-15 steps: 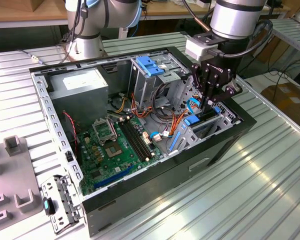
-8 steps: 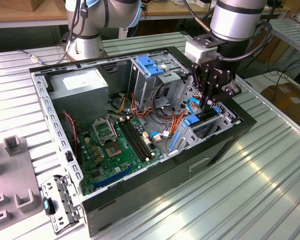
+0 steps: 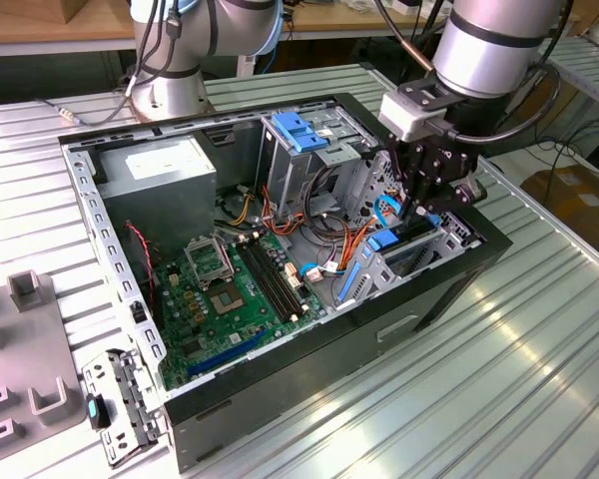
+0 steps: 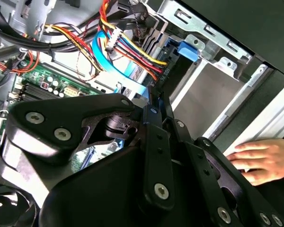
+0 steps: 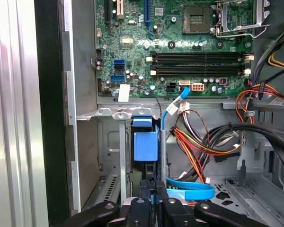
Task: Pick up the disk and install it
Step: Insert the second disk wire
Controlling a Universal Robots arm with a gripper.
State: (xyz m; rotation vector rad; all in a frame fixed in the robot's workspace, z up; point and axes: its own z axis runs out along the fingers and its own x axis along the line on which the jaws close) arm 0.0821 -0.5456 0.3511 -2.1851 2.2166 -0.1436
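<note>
The disk point(image 5: 146, 144) stands on edge in the metal drive cage point(image 5: 109, 113) at the front corner of the open computer case point(image 3: 280, 409). Its black carrier with blue ends faces up, and the rest of it is hidden in the slot. In the exterior view the same carrier shows low in the cage on the exterior view's right. My gripper point(image 5: 153, 189) hangs straight over the middle of the carrier, between its blue ends, with its black fingers point(image 4: 156, 142) drawn close together. Whether they pinch the carrier or only rest on it cannot be told.
Orange, yellow and black wire bundles point(image 5: 199, 142) and a blue flat cable point(image 5: 189, 191) lie beside the cage. The motherboard point(image 3: 220, 299), a grey metal box point(image 3: 165, 170) and a blue latch point(image 3: 301, 133) fill the rest of the case. A person's hand point(image 4: 260, 161) rests just outside the case wall.
</note>
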